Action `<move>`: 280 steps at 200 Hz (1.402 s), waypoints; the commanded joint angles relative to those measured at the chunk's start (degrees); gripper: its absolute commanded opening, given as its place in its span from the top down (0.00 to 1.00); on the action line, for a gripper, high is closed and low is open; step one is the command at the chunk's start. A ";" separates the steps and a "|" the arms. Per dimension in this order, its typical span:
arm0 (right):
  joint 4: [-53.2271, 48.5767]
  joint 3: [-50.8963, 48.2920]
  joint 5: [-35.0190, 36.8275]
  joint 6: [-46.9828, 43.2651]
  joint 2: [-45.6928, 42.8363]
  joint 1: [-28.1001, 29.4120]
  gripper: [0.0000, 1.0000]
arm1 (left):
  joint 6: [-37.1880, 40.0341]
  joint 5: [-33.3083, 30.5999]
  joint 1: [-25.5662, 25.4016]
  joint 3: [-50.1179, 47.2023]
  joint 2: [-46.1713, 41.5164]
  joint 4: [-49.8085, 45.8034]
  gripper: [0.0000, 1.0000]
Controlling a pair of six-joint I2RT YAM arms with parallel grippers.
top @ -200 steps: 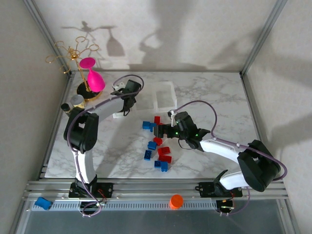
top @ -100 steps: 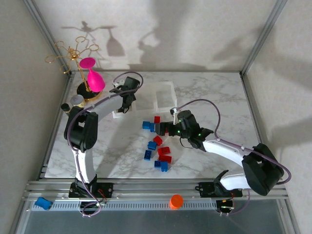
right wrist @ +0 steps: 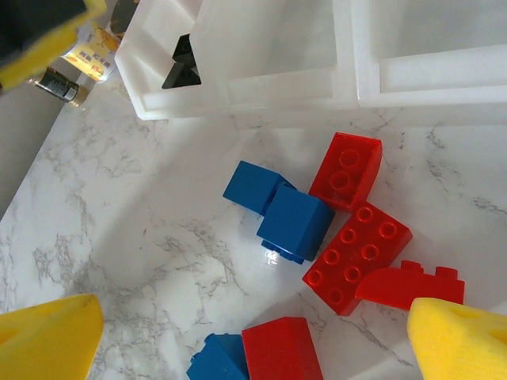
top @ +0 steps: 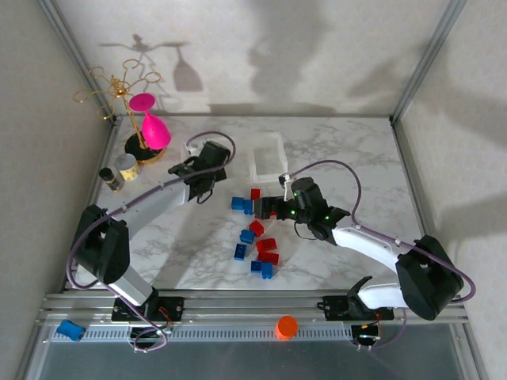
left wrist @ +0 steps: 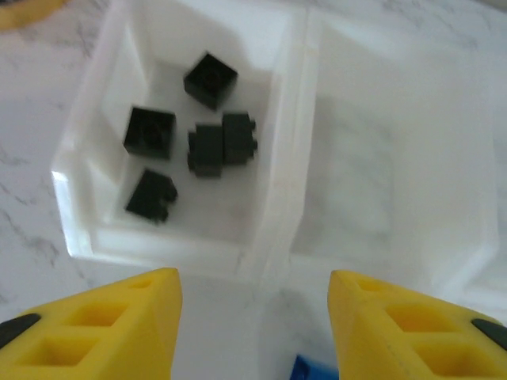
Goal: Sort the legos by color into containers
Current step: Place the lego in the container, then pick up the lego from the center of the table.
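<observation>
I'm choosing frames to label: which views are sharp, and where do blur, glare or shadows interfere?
Top external: sharp, with a hard wine glass shadow on the back wall. Left wrist: soft, black legos and yellow fingers blurred. Right wrist: legos crisp, glare below the blue lego, fingers out of focus.

My marble table (top: 356,158) carries loose red and blue legos (top: 267,245) at its middle, clear containers (top: 269,154) behind them, two jars (top: 125,166) far left.
</observation>
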 commanded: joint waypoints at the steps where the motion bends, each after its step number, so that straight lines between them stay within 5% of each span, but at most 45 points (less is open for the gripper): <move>1: -0.64 -1.45 -0.97 0.41 -1.62 -1.76 0.01 | -2.76 0.79 -3.66 -3.74 -2.53 0.07 0.47; 83: 3.31 -4.38 -3.42 2.25 -1.59 -3.69 0.01 | -5.93 3.30 -10.37 -4.78 3.85 3.09 0.43; 280: 3.13 -5.06 -2.30 1.29 -2.57 -4.24 0.01 | -7.68 6.21 -7.90 -0.23 17.37 5.08 0.35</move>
